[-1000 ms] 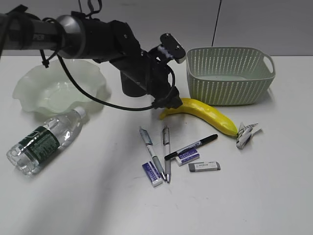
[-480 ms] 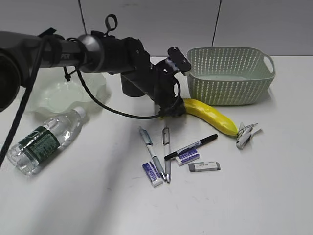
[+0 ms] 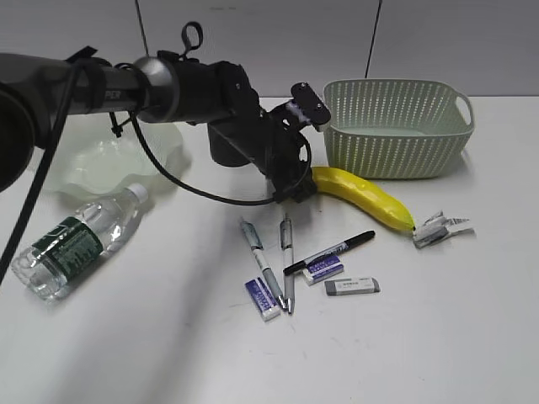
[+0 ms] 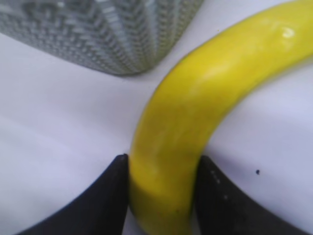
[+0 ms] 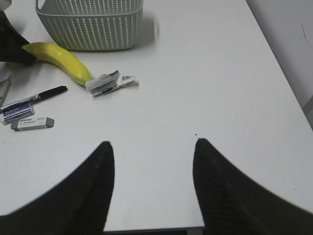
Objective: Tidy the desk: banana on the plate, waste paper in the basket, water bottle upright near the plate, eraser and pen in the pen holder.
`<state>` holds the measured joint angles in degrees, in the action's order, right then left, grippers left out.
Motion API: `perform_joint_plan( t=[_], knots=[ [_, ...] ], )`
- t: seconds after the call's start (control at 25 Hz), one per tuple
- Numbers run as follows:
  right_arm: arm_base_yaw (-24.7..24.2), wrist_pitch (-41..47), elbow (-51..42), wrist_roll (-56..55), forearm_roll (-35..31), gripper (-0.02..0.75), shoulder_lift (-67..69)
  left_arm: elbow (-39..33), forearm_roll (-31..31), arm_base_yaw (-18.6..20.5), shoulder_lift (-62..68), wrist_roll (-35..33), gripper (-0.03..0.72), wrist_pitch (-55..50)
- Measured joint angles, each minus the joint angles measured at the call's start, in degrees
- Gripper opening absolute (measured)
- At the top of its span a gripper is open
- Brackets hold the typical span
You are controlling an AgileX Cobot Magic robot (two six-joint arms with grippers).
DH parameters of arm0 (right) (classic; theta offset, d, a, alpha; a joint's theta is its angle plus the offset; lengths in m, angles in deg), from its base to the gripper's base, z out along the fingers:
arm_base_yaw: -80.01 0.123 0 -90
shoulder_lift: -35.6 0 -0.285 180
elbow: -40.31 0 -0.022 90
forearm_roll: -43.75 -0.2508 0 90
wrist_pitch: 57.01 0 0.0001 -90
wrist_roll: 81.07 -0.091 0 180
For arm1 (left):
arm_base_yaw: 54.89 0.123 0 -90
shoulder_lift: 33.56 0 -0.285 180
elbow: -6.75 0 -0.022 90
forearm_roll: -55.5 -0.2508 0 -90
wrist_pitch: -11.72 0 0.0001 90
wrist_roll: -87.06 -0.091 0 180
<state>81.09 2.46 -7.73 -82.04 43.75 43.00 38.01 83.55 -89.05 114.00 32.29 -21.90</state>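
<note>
My left gripper (image 3: 295,190) is shut on the left end of the yellow banana (image 3: 364,196); the left wrist view shows its jaws (image 4: 164,196) pressed on both sides of the banana (image 4: 195,98). The banana lies on the white desk (image 3: 168,337) in front of the pale green basket (image 3: 396,126). The waste paper (image 3: 440,229) lies at the banana's right tip. The water bottle (image 3: 80,240) lies on its side below the green plate (image 3: 59,164). The black pen holder (image 3: 224,151) is partly hidden behind my left arm. My right gripper (image 5: 151,147) is open and empty above bare desk.
Two silver pens (image 3: 257,251) (image 3: 286,252), a black marker (image 3: 333,250) and three erasers (image 3: 262,299) (image 3: 322,269) (image 3: 352,287) lie in the middle. The right wrist view shows the basket (image 5: 90,24), banana (image 5: 58,58), waste paper (image 5: 110,83) and the desk's near edge.
My left gripper came down and closed on the banana's left end. The banana shifted slightly, and the waste paper was pushed a little to the right.
</note>
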Motion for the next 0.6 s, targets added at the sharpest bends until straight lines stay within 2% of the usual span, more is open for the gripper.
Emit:
perform_joint_plan(
  t=[0.16, 0.36, 0.6],
  knots=[
    [0.0, 0.0, 0.0, 0.0, 0.0, 0.419, 0.0, 0.0, -2.2, 0.0, -3.2, 0.0, 0.307, -3.9],
    [0.0, 0.0, 0.0, 0.0, 0.0, 0.419, 0.0, 0.0, -3.6, 0.0, -9.5, 0.0, 0.307, -13.5],
    [0.0, 0.0, 0.0, 0.0, 0.0, 0.419, 0.0, 0.0, -5.1, 0.7, -21.0, 3.8, 0.307, -20.7]
  ],
)
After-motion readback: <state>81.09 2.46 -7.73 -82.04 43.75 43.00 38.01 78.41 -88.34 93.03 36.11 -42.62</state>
